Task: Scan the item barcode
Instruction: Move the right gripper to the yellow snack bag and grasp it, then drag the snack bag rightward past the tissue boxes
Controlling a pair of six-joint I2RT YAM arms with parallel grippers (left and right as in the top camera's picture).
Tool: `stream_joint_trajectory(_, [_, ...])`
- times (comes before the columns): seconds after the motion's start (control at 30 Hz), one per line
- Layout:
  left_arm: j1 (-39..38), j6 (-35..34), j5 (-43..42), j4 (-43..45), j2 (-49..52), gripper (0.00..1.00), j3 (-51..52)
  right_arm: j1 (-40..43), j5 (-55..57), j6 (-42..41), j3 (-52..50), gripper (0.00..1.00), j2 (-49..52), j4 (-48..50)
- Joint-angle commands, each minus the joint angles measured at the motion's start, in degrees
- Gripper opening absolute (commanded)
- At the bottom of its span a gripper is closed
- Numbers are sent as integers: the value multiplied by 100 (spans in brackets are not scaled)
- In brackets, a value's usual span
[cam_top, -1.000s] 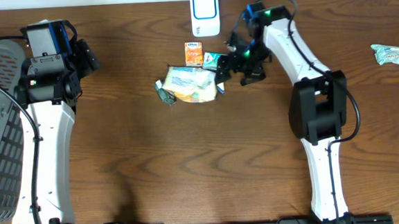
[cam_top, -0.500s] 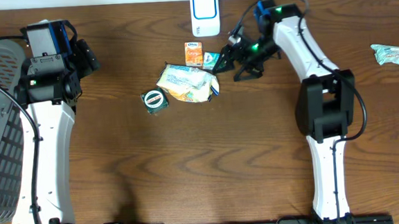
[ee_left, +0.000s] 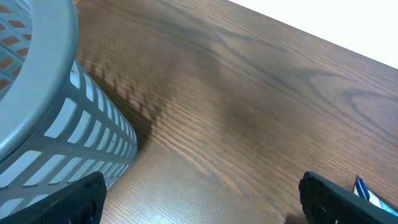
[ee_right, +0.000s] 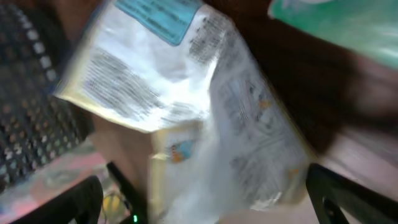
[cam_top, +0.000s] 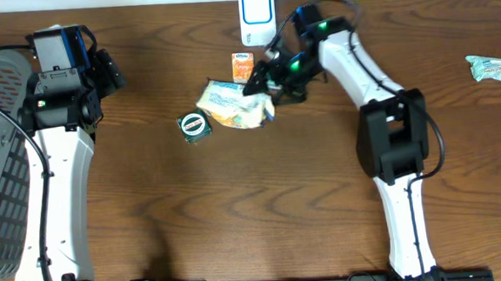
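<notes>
A dark, grained wooden table [cam_top: 237,211] seen from above. Near its far edge lies the snack bag [cam_top: 229,107], crinkly and shiny, white and yellow with a blue label, lumpy and creased. Just beyond it sit a small orange box [cam_top: 243,65] and a white, rounded scanner [cam_top: 258,16]. A square green box [cam_top: 192,125] lies just left of the bag. The right arm stretches forward and bends left, with the right gripper [cam_top: 262,80] over the bag's upper right corner and its fingers spread wide. The blurred wrist view does not show whether they touch the bag. The left gripper [ee_left: 208,202] hangs with fingers wide apart, gripping nothing, beside a grey slatted plastic basket [ee_left: 56,137], of which only the wall and rim show
</notes>
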State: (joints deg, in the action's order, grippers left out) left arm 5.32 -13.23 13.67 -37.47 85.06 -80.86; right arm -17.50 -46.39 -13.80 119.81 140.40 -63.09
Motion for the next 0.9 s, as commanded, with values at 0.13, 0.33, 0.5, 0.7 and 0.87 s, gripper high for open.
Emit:
stream_joint_trajectory(0.13, [24, 74, 55, -7, 39, 98, -48, -133, 610, -787, -702, 68, -223, 310])
stream_joint_trajectory(0.33, [24, 74, 55, -7, 39, 98, -48, 46, 815, -549, -619, 1, -264, 216])
stream_joint_trajectory(0.5, [24, 74, 55, -7, 39, 98, -48, 369, 1054, -254, -442, 1, -667, 170])
stream_joint_trajectory(0.7, [24, 74, 55, -7, 39, 98, -48, 667, 2933, 2, -415, 1, -1659, 9])
stream_joint_trajectory(0.87, [24, 74, 55, -7, 39, 98, -48, 640, 4103, 1123, -415, 1, -2444, -122])
